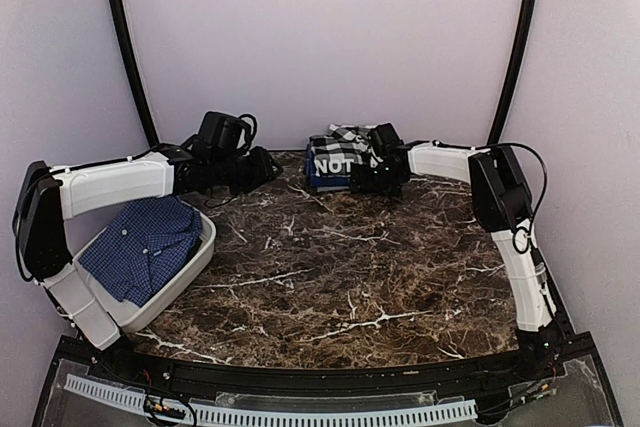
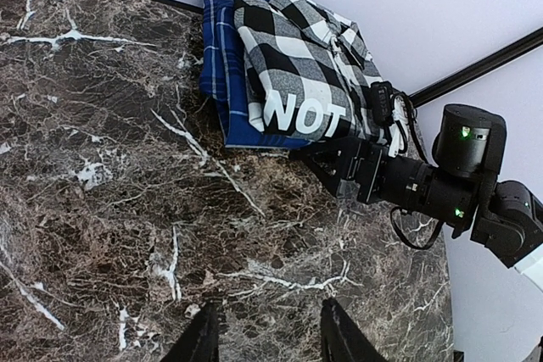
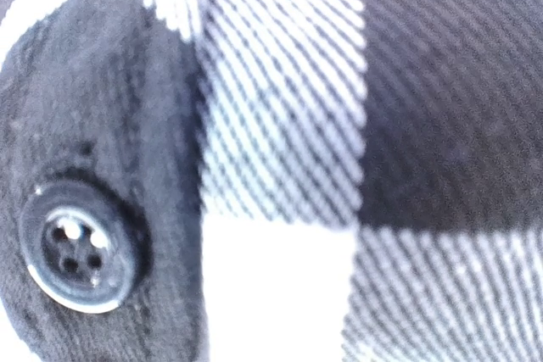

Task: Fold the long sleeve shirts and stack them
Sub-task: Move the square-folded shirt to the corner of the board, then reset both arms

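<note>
Left fingers [image 2: 204,341] hung half-spread and empty above the counter [image 2: 110,209]; right fingers [image 2: 335,167] splayed wide against the checked shirt [image 2: 293,65].

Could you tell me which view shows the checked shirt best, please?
The left wrist view: the folded checked shirt shows almost whole, lettering included. The top view shows it small and far; the right wrist view gives only a blurred close-up of its cloth.
</note>
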Controlling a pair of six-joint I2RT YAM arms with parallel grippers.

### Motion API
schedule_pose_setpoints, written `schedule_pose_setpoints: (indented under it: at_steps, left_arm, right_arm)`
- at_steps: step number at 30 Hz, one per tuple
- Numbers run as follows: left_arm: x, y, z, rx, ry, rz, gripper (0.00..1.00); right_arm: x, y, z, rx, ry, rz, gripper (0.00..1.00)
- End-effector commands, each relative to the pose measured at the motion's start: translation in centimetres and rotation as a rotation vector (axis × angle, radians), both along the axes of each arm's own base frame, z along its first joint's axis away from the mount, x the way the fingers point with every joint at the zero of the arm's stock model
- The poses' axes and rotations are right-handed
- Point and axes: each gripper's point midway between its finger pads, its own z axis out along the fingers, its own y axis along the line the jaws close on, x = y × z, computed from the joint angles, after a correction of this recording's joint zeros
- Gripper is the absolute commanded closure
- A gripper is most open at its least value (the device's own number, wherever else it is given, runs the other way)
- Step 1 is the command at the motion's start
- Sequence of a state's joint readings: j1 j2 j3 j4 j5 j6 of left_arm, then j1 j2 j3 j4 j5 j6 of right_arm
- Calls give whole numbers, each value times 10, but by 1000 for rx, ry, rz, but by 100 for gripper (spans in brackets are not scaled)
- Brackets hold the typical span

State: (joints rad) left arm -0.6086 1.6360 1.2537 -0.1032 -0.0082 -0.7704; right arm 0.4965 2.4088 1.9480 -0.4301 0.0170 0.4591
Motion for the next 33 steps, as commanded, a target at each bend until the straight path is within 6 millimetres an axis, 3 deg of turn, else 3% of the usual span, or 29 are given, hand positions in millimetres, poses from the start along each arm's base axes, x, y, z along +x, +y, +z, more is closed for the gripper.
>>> schedule_pose_setpoints:
  at_steps: [1, 9, 15, 18, 20, 27, 33]
  left_arm:
    - [-5, 7, 17, -16, -32, 0, 61]
    - [-6, 9, 21, -5, -45, -2, 61]
    - [-8, 9, 30, 5, -80, -29, 61]
    - [-9, 9, 39, 22, -125, -53, 60]
    - [-12, 7, 44, 23, -149, -87, 60]
    - [-20, 3, 62, 38, -236, -168, 57]
    - [-30, 2, 71, 47, -284, -221, 32]
  right_arm:
    - [1, 5, -20, 28, 55, 15, 3]
    - [6, 13, 9, 68, 14, 38, 1]
    - [-8, 12, 41, 92, -25, 46, 1]
    - [-23, 6, 58, 96, -47, 50, 1]
    - [-33, 4, 84, 115, -95, 56, 1]
    - [-78, -9, 131, 137, -180, 68, 2]
    - [-117, -28, 172, 183, -272, 61, 1]
